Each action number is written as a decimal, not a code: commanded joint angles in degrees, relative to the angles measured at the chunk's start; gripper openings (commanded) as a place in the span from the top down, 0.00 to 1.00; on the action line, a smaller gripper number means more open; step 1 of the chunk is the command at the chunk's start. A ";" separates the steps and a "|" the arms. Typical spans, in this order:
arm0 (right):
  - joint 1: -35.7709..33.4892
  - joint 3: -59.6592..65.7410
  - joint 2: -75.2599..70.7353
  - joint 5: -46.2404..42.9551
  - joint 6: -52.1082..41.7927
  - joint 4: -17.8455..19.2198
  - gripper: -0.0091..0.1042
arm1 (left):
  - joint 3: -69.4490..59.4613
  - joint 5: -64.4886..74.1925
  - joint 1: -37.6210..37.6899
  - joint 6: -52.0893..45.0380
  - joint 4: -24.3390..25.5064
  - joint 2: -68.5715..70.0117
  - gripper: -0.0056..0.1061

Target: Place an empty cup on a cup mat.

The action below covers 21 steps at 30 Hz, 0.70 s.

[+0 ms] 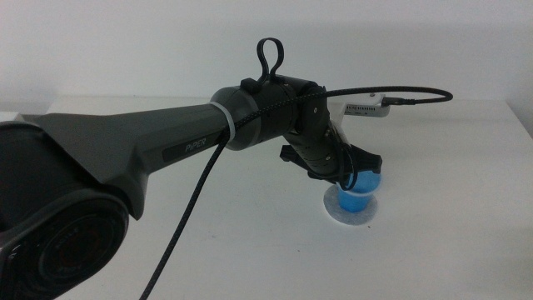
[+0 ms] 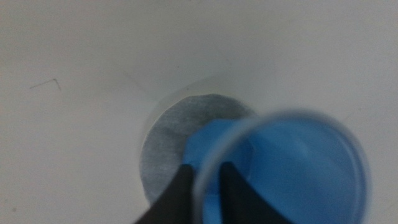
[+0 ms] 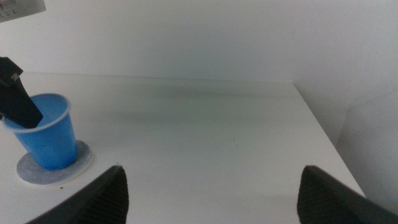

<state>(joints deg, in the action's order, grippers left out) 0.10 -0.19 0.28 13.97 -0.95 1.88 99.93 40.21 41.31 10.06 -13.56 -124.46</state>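
I have the white table (image 1: 466, 250) filling most of the middle view, and my left arm (image 1: 125, 154) sweeps in from the left edge toward the centre-right of the frame. Its left gripper (image 1: 354, 171) sits at the cup (image 1: 361, 193), and in the left wrist view the two dark jaws stand close together with the cup's thin rim between them, one jaw inside the wall and one outside. I am letting go of the cup's rim.

The cup is low and right of centre in the middle view, resting on, or just touching, the cup mat (image 1: 337, 215). In the right wrist view, at lower left, it leans a little and sits toward one side of the mat, not centred.

My judgement: the placing is nearly done; what remains is to finish letting go and pull the arm clear without tipping the cup.

The cup's blue inside looks empty.

The right gripper (image 3: 211, 193) waits well apart, jaws spread wide and holding nothing.

A small white box (image 1: 366, 109) is mounted on my left arm.
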 commanded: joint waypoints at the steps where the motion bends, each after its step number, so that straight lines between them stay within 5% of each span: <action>1: -0.07 0.19 -0.28 -0.28 -0.23 0.34 0.10 | 0.18 0.55 0.32 0.33 0.65 0.23 0.71; 8: -0.07 0.19 -0.28 -0.28 -0.23 0.34 0.10 | 0.78 2.33 -0.93 -4.14 0.06 4.12 0.11; 12: -0.07 0.19 -0.28 -0.28 -0.23 0.34 0.10 | -0.51 6.30 -2.50 -7.27 0.81 12.03 0.11; 21: -0.07 0.19 -0.28 -0.28 -0.23 0.34 0.10 | -29.44 0.97 -5.66 5.54 21.49 42.41 0.11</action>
<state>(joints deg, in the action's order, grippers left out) 0.10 -0.19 0.28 13.97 -0.95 1.88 74.01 42.25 36.78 12.89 4.53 -86.46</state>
